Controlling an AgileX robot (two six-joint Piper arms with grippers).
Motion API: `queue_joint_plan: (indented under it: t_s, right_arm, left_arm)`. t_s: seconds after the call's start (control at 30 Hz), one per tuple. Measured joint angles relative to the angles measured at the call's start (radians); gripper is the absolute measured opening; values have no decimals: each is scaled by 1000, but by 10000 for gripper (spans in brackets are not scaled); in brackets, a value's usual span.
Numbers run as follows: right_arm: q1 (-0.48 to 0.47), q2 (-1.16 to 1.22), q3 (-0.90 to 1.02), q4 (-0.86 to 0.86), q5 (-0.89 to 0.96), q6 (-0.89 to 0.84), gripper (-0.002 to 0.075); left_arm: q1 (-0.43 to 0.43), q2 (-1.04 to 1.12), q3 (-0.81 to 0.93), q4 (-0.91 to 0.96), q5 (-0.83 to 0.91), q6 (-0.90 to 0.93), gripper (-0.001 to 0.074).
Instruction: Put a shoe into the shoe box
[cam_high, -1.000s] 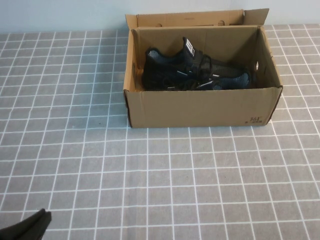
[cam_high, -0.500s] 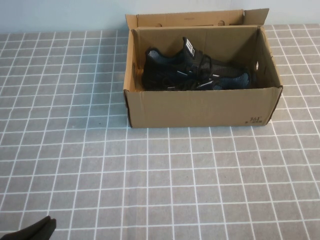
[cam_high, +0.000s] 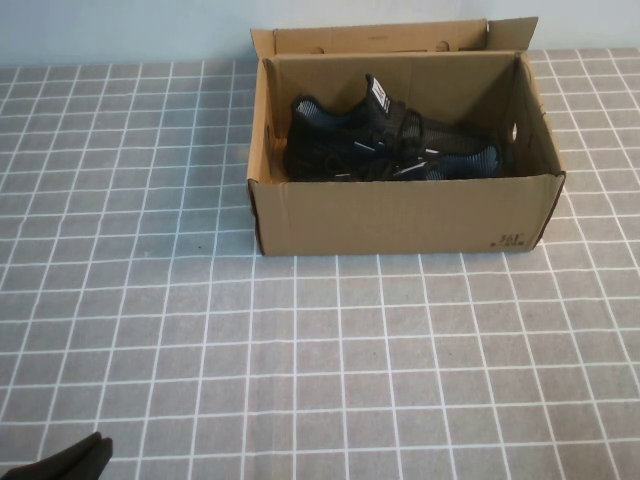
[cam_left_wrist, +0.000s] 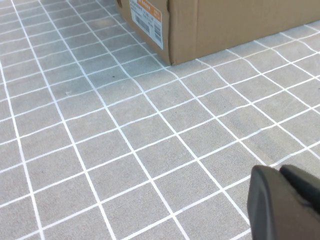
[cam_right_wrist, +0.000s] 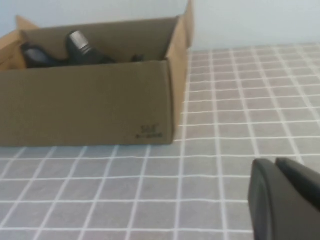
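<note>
From above, only a dark corner of my left gripper showed, the frame's bottom edge cutting off the rest; my right gripper was out of that view entirely. The shoe box front wall hid the lower part of the shoe. The box's small dark print was too tiny to read.

grey white-gridded tablecloth, pale blue wall
</note>
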Motion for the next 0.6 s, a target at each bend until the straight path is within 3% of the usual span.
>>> queue_joint_plan:
  t_s: [0.13, 0.33, 0.6]
  right_arm:
    - [-45, -8, 0, -2, 35, -9, -16]
    - [-48, -8, 0, -4, 150, -11, -16]
    - [-48, -8, 0, -2, 163, -11, -16]
  left_arm:
    - [0, 0, 0, 0, 0, 0, -1]
    - [0, 0, 0, 0, 0, 0, -1]
    - [0, 0, 0, 0, 0, 0, -1]
